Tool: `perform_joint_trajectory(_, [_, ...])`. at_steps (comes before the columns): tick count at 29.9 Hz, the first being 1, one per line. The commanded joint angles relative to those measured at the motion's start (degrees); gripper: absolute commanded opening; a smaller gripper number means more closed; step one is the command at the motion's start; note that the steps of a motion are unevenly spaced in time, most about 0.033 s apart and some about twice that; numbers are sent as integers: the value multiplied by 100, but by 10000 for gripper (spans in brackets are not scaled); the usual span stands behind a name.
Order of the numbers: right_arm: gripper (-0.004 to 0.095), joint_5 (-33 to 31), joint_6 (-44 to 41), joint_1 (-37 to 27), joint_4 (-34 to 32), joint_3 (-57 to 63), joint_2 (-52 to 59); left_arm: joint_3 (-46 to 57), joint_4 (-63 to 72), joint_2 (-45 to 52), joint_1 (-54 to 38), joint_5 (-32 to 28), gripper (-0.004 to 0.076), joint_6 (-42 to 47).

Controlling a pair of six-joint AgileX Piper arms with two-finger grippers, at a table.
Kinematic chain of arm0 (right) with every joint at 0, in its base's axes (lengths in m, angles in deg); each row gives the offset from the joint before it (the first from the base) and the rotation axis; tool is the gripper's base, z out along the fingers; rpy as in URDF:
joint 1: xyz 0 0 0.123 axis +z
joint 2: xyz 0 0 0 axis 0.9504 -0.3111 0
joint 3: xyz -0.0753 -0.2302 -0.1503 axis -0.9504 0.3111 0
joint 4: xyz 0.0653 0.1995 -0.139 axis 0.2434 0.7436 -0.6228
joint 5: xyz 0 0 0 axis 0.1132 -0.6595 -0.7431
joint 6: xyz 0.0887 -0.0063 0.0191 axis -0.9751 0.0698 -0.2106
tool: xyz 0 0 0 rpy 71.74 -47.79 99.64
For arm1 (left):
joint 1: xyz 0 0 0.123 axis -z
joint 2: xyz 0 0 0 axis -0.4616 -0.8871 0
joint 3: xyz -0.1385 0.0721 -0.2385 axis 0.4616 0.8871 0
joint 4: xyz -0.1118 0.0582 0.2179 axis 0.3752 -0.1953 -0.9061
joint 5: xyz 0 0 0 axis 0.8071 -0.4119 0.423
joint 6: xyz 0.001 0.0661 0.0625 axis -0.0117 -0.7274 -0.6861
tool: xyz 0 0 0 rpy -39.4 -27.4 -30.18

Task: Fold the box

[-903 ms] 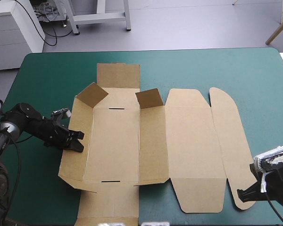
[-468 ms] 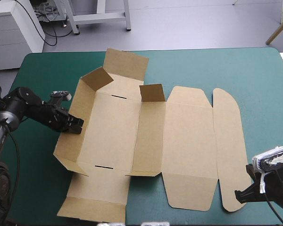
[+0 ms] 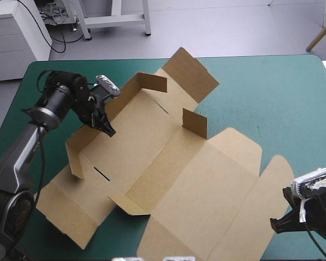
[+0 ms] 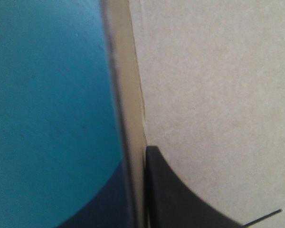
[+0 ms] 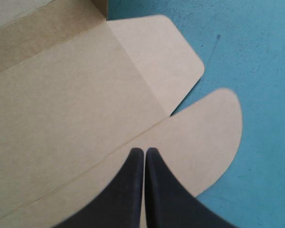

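The brown box (image 3: 168, 157) lies as an open cut sheet, turned at a slant across the teal-green table (image 3: 261, 92). Its left wall and two short end flaps stand raised. My left gripper (image 3: 107, 129) is shut on the raised left wall. In the left wrist view the board's edge (image 4: 133, 109) runs between the left gripper (image 4: 141, 156)'s fingers. My right gripper (image 3: 274, 224) is shut at the near right. Its tip (image 5: 144, 151) is over the rounded outer flap (image 5: 209, 133), and does not touch it.
Bare teal-green cover (image 3: 282, 109) stretches along the far right side and the near left corner. The box's lower flaps (image 3: 168, 244) reach the table's near edge. A white cabinet (image 3: 13, 38) stands beyond the far left corner.
My left gripper has swung toward the far edge with the wall in its grip, and the whole box has turned with it. The right gripper has stayed in place.
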Motion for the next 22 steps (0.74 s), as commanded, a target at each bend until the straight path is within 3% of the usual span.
perform_joint_trajectory(1, [-4, 352, 182, -31, 15, -131, -48, -466, -959, 126, 645, 89, -10, -49])
perform_joint_trajectory(11, [-4, 352, 195, -31, 15, -131, -48, -520, -3609, -243, 2043, -997, -10, -49])
perform_joint_trajectory(22, [-4, 352, 214, -31, 15, -131, -48, -520, -3701, -317, 2588, -1543, -10, 200])
